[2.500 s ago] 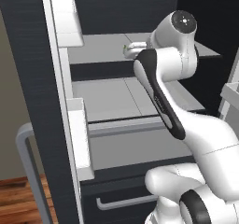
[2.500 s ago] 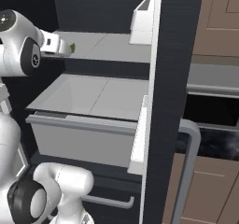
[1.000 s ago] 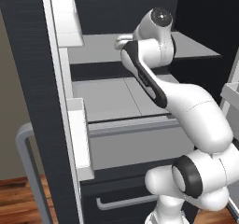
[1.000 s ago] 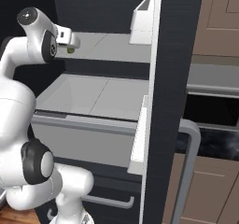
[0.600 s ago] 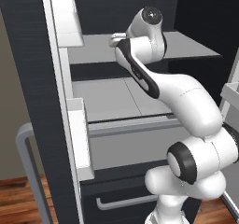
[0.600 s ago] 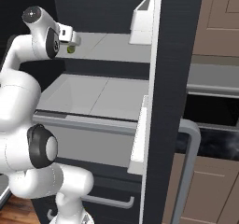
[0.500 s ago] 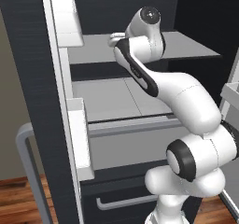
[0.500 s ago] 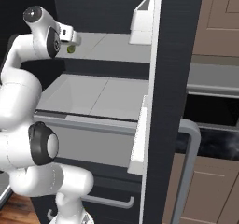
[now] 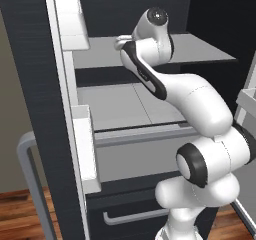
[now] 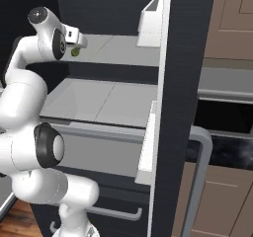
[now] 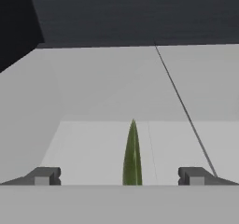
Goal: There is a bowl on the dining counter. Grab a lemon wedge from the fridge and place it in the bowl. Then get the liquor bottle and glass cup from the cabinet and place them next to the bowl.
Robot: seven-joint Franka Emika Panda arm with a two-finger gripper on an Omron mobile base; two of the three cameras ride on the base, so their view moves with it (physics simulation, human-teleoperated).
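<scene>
A green lemon wedge (image 11: 132, 154) stands as a thin upright sliver at 6 o'clock in the hand view, midway between the two dark fingertips (image 11: 43, 176) of the gripper (image 11: 119, 176). The tips sit wide apart at 8 and 4 o'clock, and neither touches the wedge there, so the tool reads as released; whether anything higher on the fingers bears on the fruit cannot be told.

In the right base view the wedge (image 10: 75, 53) shows as a small green spot at 10 o'clock, just under the white hand (image 10: 74, 37), over the near edge of the grey fridge shelf (image 10: 118, 51). In the left base view the hand (image 9: 121, 42) points toward 9 o'clock above the same shelf (image 9: 200, 48).

Below the shelf lies a pale drawer (image 9: 130, 106) with a flat top. The open fridge door (image 9: 35, 84) stands at 9 o'clock in the left base view, carrying a white door bin (image 9: 75, 21). In the right base view the other door (image 10: 180, 83) rises through the centre with its own bin (image 10: 150, 21), and brown cabinets (image 10: 232, 23) sit at 2 o'clock.
</scene>
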